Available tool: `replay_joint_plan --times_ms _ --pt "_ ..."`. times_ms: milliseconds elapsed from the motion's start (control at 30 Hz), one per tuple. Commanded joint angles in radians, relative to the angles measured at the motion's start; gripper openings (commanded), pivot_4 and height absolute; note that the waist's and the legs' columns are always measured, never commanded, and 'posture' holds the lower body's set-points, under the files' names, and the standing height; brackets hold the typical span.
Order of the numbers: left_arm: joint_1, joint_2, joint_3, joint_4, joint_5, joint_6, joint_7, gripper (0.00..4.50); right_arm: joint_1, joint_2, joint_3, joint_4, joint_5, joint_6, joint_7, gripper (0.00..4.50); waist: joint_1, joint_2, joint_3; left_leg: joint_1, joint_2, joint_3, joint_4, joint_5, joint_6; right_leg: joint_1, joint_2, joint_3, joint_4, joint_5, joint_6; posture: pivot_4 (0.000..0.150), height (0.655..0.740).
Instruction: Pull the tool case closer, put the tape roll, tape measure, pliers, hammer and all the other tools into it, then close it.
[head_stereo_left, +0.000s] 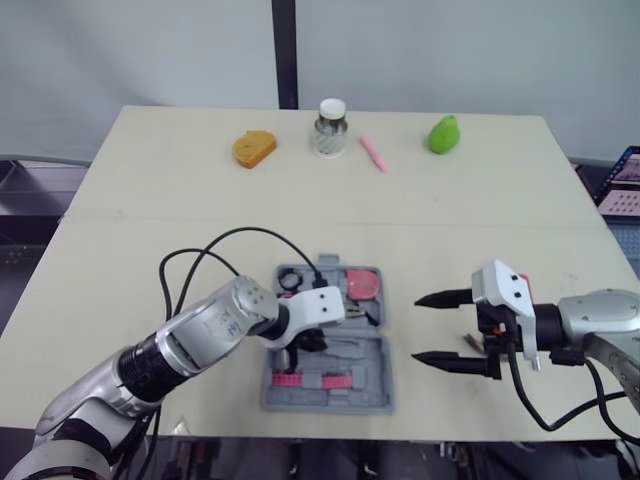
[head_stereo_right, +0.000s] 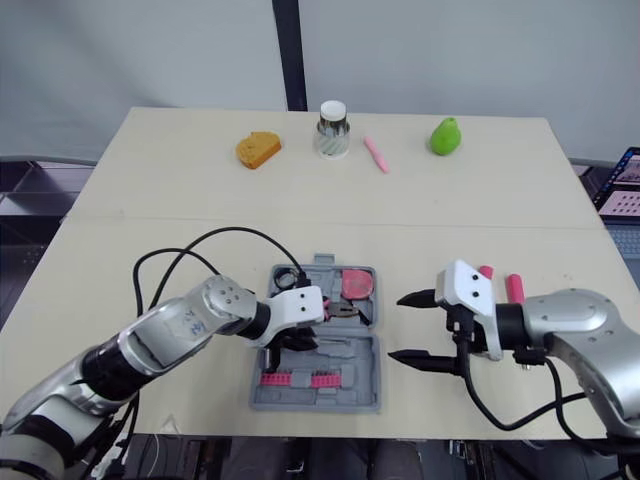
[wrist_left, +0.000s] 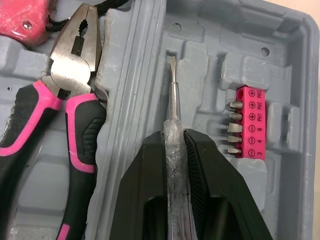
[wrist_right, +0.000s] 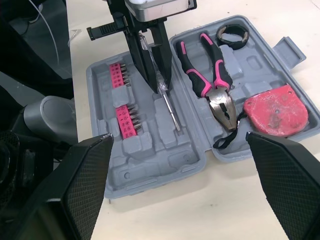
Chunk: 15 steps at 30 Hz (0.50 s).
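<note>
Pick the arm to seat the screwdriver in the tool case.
Left. The left gripper is shut on the screwdriver, with its shaft lined up over a moulded groove of the tool case. The right gripper is open and empty, off the case's right side.

The pink plastic bit holder (wrist_left: 248, 123) in the grey moulded tool case (wrist_left: 295, 60) reads PH2, PH1, 6, 4, 3, each beside a plus or minus sign.

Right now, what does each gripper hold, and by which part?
The left gripper pinches the screwdriver by its clear handle; the right gripper is open and holds nothing.
</note>
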Motion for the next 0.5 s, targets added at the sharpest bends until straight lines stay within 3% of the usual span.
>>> replay_joint_plan --times_ms 33,500 --pt "-0.002 -0.008 -0.008 0.005 0.021 -0.029 -0.012 0.06 0.004 -0.012 -0.046 -0.04 0.02 -0.009 -0.007 4.5 0.0 0.0 0.0 0.0 0.0 0.0 0.0 0.0 0.0 0.0 0.0 0.0 0.0 0.0 0.0 0.15 0.74" --pt "0.0 -0.011 -0.025 0.042 0.079 -0.088 -0.051 0.06 -0.011 -0.012 -0.044 -0.034 0.029 -0.002 -0.014 4.5 0.0 0.0 0.0 0.0 0.0 0.0 0.0 0.0 0.0 0.0 0.0 0.0 0.0 0.0 0.0 0.15 0.74"
